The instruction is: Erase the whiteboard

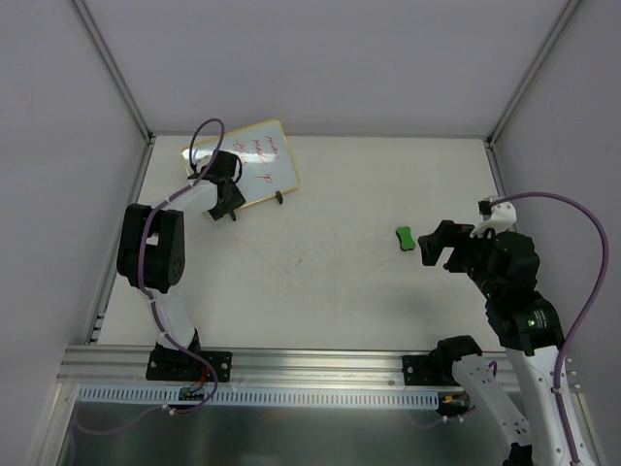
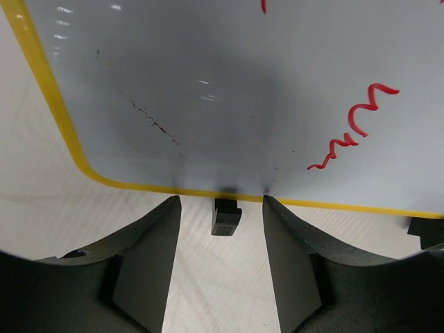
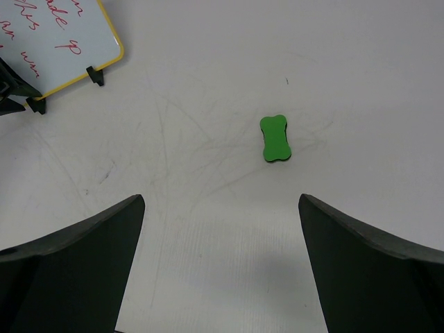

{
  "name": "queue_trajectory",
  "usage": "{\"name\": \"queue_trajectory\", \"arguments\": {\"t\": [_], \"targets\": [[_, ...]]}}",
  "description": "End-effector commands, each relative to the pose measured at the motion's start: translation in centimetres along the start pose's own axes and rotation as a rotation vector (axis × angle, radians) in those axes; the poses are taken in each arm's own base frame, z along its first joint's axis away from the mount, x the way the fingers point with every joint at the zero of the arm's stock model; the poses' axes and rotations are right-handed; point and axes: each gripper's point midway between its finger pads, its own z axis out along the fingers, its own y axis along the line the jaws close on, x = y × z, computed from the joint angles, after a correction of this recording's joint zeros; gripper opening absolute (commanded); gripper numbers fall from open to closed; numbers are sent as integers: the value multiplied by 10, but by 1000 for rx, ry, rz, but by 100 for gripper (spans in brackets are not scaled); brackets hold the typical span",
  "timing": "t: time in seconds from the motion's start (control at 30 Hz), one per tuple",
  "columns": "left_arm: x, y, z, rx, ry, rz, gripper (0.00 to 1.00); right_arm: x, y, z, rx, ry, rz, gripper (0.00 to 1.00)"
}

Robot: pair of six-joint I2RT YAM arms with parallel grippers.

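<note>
The whiteboard with a yellow frame and red handwriting stands tilted at the table's back left. My left gripper is at its lower edge. In the left wrist view the left gripper has its jaws partly apart, its tips reaching the frame on either side of one black foot without touching it. My right gripper stands wide open and empty. It is just right of the green eraser, which lies ahead of its jaws. The whiteboard also shows at the right wrist view's top left.
The board's second black foot rests on the white table. Grey walls and metal posts close in the table at the back and sides. A metal rail runs along the near edge by the arm bases.
</note>
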Motion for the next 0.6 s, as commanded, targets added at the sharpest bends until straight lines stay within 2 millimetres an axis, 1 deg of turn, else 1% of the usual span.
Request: {"name": "queue_trajectory", "arguments": {"t": [0.0, 0.1, 0.2, 0.3, 0.33, 0.47, 0.5, 0.57], "targets": [[1, 1, -6, -13, -18, -4, 51, -16, 4, 2, -12, -53, -10, 99], [6, 1, -4, -13, 1, 2, 49, -17, 4, 3, -10, -48, -14, 99], [6, 0, -8, -11, -4, 17, 48, -19, 4, 2, -12, -51, -24, 99], [3, -3, -6, -10, -6, 41, 48, -19, 4, 2, -10, -53, -31, 99], [6, -2, -3, -15, 2, 45, 48, -19, 4, 2, -10, -55, -33, 99], [9, -5, 2, -12, 19, 35, 44, -19, 5, 1, -16, -55, -36, 99], [10, -4, 3, -18, 19, 34, 41, -20, 5, 0, -18, -57, -38, 99], [10, -4, 4, -19, 20, 39, 40, -20, 4, 0, -16, -61, -41, 99]]}}
